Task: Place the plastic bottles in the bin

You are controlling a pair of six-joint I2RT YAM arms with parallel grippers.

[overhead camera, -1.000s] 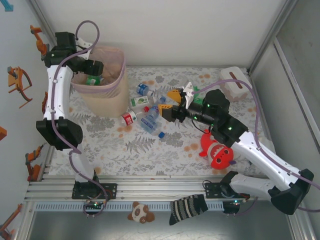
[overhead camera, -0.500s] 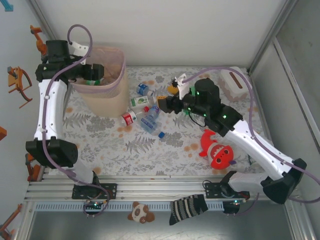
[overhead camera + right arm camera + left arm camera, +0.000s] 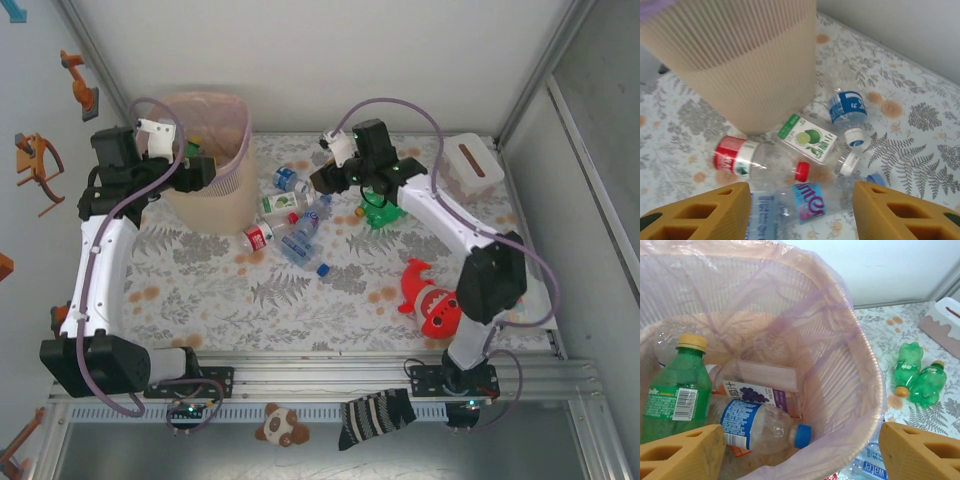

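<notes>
Flowered cloth [image 3: 300, 300] covers the table. Low right in the top view lies a red plush [image 3: 440, 308]. At mid-frame loose bottles [image 3: 290, 225] lie scattered just right of the bin [image 3: 215, 200], and two green bottles [image 3: 376, 215] lie further right. The right gripper [image 3: 800, 215] hangs over the scatter, fingers apart, nothing between them. Upper left, the left gripper [image 3: 800, 457] hovers over the bin's mouth, fingers spread and empty. Several bottles lie inside on the liner [image 3: 840, 340].
</notes>
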